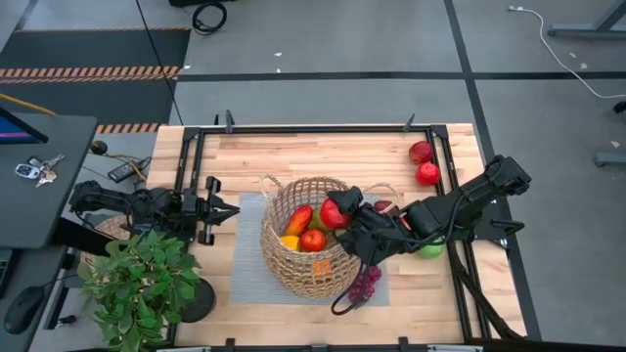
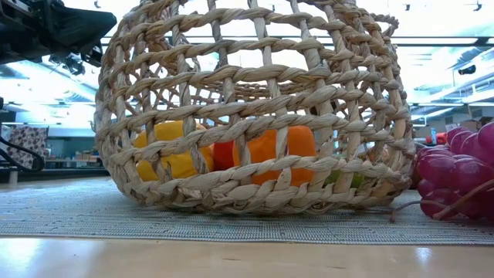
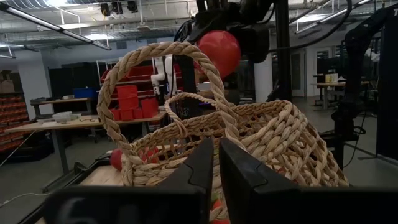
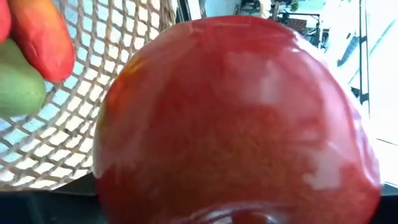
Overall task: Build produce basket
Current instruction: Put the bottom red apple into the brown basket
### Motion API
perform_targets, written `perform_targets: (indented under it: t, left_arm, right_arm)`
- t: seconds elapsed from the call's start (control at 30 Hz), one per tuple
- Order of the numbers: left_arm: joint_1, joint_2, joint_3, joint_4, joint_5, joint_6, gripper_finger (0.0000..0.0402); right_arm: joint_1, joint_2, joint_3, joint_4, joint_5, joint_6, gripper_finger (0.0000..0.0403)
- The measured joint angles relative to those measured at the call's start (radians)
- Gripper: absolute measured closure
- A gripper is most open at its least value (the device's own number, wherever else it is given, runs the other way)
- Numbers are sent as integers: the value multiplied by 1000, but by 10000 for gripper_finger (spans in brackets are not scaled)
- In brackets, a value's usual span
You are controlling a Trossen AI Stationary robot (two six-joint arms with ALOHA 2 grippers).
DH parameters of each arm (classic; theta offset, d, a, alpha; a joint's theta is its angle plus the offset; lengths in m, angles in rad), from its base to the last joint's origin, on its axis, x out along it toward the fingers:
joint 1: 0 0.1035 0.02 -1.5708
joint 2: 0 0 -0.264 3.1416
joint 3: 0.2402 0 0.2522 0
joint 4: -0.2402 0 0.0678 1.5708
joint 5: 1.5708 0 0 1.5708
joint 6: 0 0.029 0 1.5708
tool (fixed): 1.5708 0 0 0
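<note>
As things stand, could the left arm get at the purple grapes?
Probably not: the grapes lie beyond the basket, which blocks the left gripper, and the right gripper, holding a red apple, hangs nearby.

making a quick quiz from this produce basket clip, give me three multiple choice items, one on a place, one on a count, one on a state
1. Where do the purple grapes lie?
A. inside the basket
B. on the mat just outside the basket
C. at the table's far corner

2. How many red apples sit loose by the table's far right edge?
A. two
B. four
C. none

3. What state is the right gripper in?
A. open and empty
B. out of sight
C. shut on a red apple

Answers:
1 B: the high view shows the grapes on the grey mat beside the basket, and the low view shows them outside its wall.
2 A: two red apples lie near that edge.
3 C: the held apple sits in the gripper over the basket rim and fills the right wrist view.
</note>
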State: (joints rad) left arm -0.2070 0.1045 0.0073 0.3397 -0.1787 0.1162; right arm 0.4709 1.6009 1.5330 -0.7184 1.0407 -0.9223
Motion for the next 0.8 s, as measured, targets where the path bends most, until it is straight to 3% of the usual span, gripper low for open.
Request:
perform_targets:
  t: [0.27,0.47,0.63,0.8]
  left_arm:
    - [0,0,0,0,0,0,371]
    - [0,0,0,0,0,0,366]
    - [0,0,0,0,0,0,373]
    - [0,0,0,0,0,0,376]
  right_arm:
    - [0,0,0,0,6,30,80]
    - [-37,0,0,34,-63,356,80]
    - [-117,0,0,45,-209,649,80]
    - [-224,0,0,44,-468,985,80]
